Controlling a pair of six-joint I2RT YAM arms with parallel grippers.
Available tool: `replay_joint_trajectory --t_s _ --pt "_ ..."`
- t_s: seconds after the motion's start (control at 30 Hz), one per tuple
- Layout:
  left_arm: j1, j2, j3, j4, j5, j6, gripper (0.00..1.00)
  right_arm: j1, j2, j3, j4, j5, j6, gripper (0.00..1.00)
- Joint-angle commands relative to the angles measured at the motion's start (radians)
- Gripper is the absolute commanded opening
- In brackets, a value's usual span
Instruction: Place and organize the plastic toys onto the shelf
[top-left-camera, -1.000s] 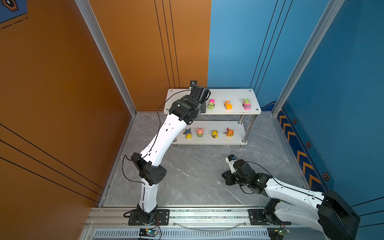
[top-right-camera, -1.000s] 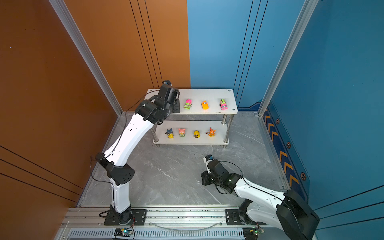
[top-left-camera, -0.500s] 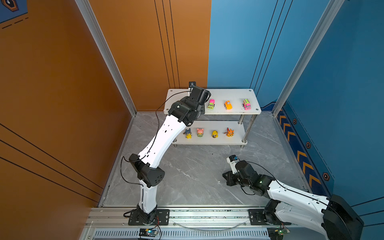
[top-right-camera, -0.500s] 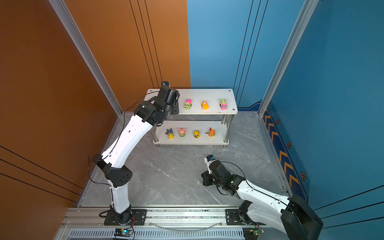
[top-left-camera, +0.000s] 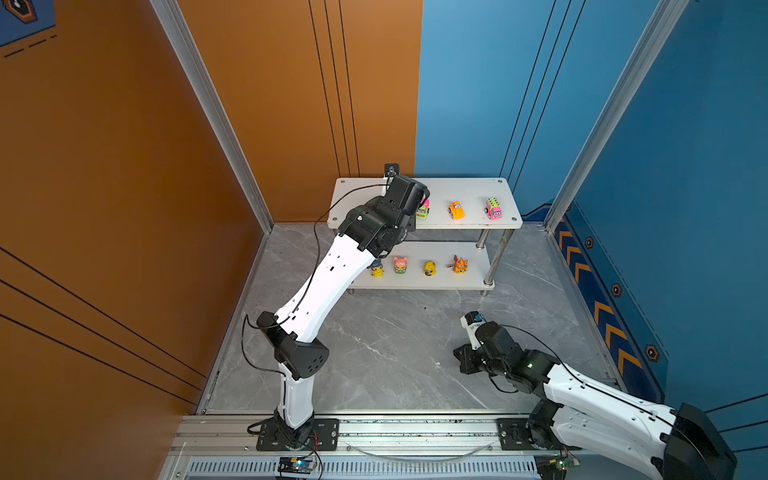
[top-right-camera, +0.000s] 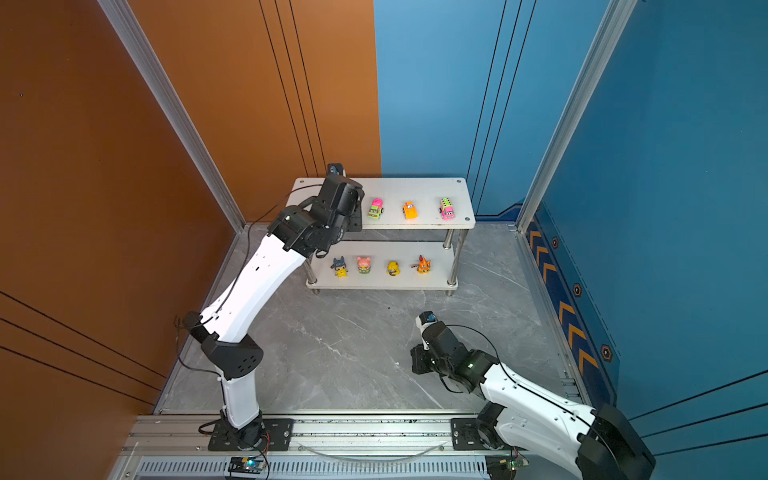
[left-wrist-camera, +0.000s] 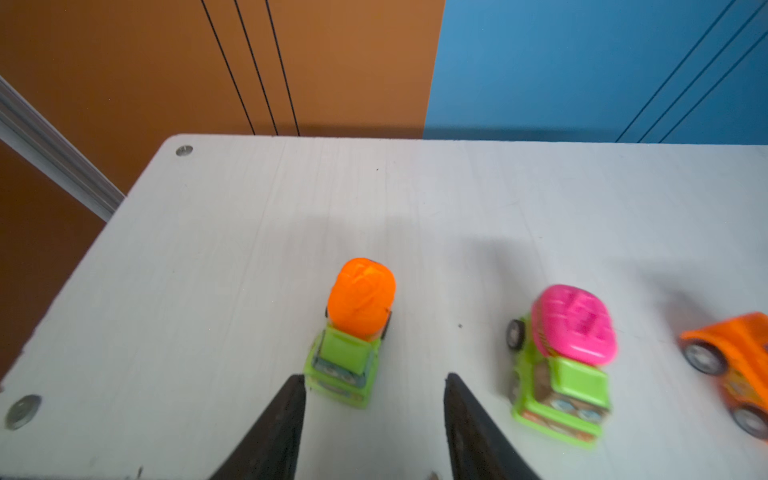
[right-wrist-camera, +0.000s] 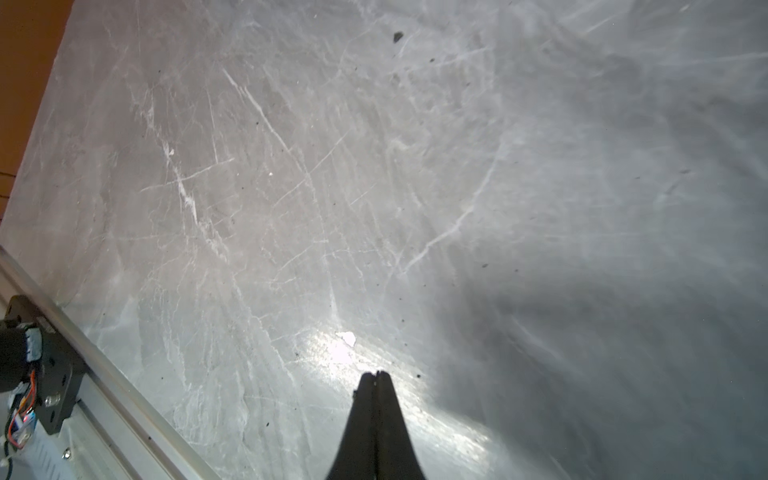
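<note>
Car in hand: the orange-drum car (left-wrist-camera: 355, 336) stands on its wheels on the top board of the shelf (left-wrist-camera: 249, 216), toward the end by the orange wall; in both top views the left arm hides it.
Left gripper (left-wrist-camera: 374, 386): released; the jaws stand apart, one just beside the car's cab, the other clear of it, nothing held.
Step, as I judge it: letting go of this car after setting it down, then backing off.
Doing it well: draw the gripper straight back along the car's own line, jaws wide enough that neither tip drags the cab; wheels will roll at a light nudge.
Neighbour: the pink-drum car (left-wrist-camera: 565, 357) sits near, on the side of the freer jaw; avoid any sideways swing toward it.
Row: an orange car (top-left-camera: 456, 210) and a pink-and-green car (top-left-camera: 493, 208) follow along the same board, spaced apart.
Lower board: four animal figures, yellow-blue (top-right-camera: 340, 267), pink (top-right-camera: 364, 264), yellow (top-right-camera: 393, 268), orange (top-right-camera: 422, 264), stand in a row.
Right gripper (right-wrist-camera: 376, 376): clenched on nothing, low over the bare grey floor (right-wrist-camera: 291, 166), well apart from the shelf.
Progress, judged: no toys show on the floor.
</note>
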Motion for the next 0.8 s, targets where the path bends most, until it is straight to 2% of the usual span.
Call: replay_joint_trajectory --t_s 0.0,0.1,0.17,0.3,0.33,0.37,0.53,0.67,0.77 --pt "-0.058 -0.140 -0.018 -0.012 -0.118 0.043 0.58 -0.010 -0.101 0.109 -0.338 0.254 0.037 0.11" --pt "-0.077 -0.243 -0.121 0.006 -0.138 0.049 0.62 -0.033 -0.200 0.164 -0.536 0.412 0.086 0.29" --pt "-0.088 -0.340 -0.259 0.070 -0.135 0.054 0.62 -0.041 -0.237 0.159 -0.568 0.426 0.145 0.46" --pt "-0.116 -0.513 -0.540 0.193 -0.058 0.056 0.59 -0.098 -0.201 0.164 -0.631 0.460 0.235 0.64" --pt "-0.128 -0.552 -0.611 0.220 -0.038 0.053 0.59 -0.118 -0.188 0.165 -0.639 0.469 0.250 0.80" --pt "-0.141 -0.587 -0.677 0.251 -0.023 0.055 0.59 -0.136 -0.180 0.167 -0.648 0.475 0.260 1.00" --pt "-0.187 -0.772 -1.076 0.516 0.128 0.023 0.55 -0.281 -0.259 0.140 -0.678 0.483 0.318 1.00" --pt "-0.216 -0.772 -1.197 0.584 0.231 0.021 0.56 -0.438 -0.329 0.104 -0.686 0.425 0.357 1.00" --pt "-0.220 -0.740 -1.238 0.622 0.279 0.018 0.56 -0.532 -0.328 0.100 -0.688 0.432 0.364 1.00"
